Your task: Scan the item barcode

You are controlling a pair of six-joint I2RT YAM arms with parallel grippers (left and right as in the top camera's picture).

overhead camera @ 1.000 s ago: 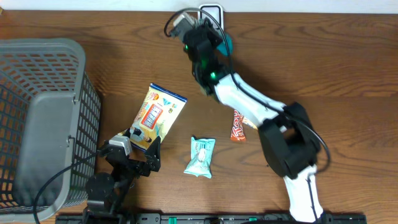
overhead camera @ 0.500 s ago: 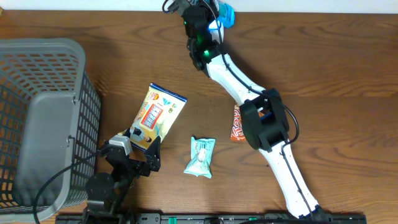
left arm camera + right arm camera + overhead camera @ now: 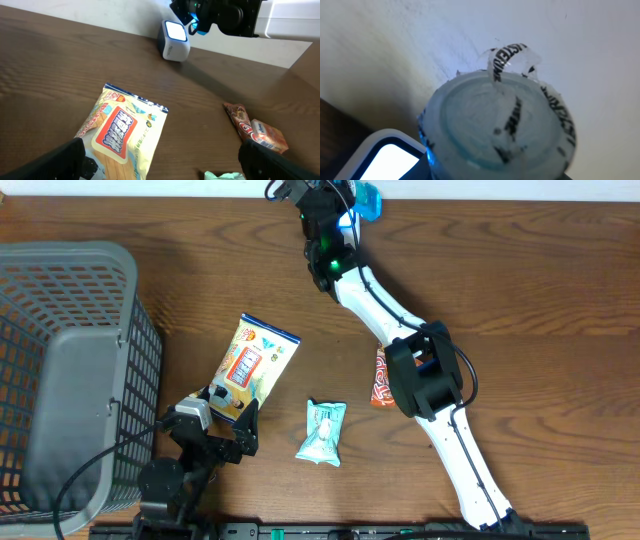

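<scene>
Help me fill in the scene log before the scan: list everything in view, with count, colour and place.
basket: one, grey, left side of the table
snack bag: one, yellow, flat, right of the basket
packet: one, mint green, near edge, centre
bar wrapper: one, red, beside the right arm
small packet: one, orange, beside the bar wrapper
scanner: one, white, lit face, far edge
tub: one, pale blue, held close to the scanner
table: one, brown wood
left end effector: one, black, open, at the snack bag's near end
right end effector: one, black, shut on the tub
</scene>
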